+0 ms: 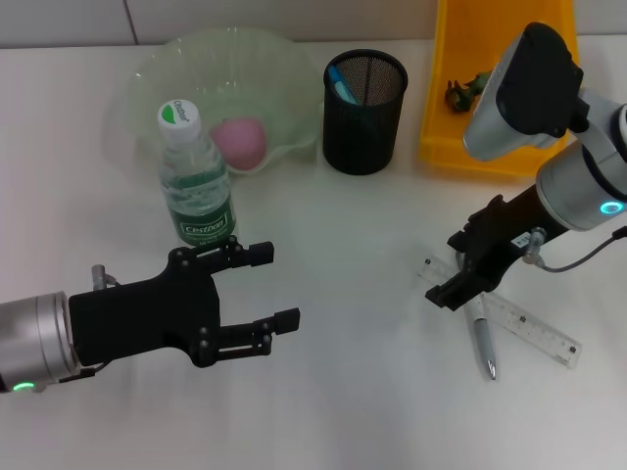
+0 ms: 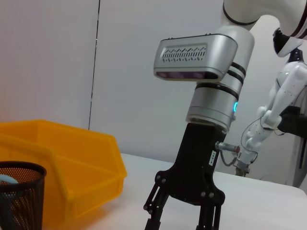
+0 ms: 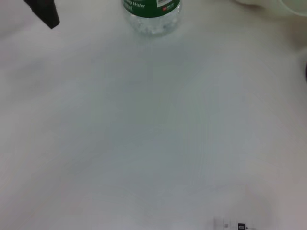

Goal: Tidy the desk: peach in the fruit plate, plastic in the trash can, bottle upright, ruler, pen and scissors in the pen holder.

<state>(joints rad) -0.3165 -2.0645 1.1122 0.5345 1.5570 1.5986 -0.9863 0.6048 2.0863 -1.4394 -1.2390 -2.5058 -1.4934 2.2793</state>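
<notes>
White desk [image 1: 323, 392] under grey wall panels. Nearest us, the left gripper [image 1: 265, 289] hovers with fingers spread, holding nothing, just in front of the upright bottle [image 1: 196, 181]. To the right, the right gripper [image 1: 453, 292] hangs low over the pen [image 1: 483, 338] and the clear ruler [image 1: 519, 318]; its fingers stand open. The pen lies just beside its tip, long axis running toward us, point nearest us; the ruler crosses under it on a diagonal. We judge the right arm the nearer for both. Farther back: peach [image 1: 240, 140] in the fruit plate [image 1: 157, 69], mesh pen holder [image 1: 364, 113], yellow bin [image 1: 460, 98].
</notes>
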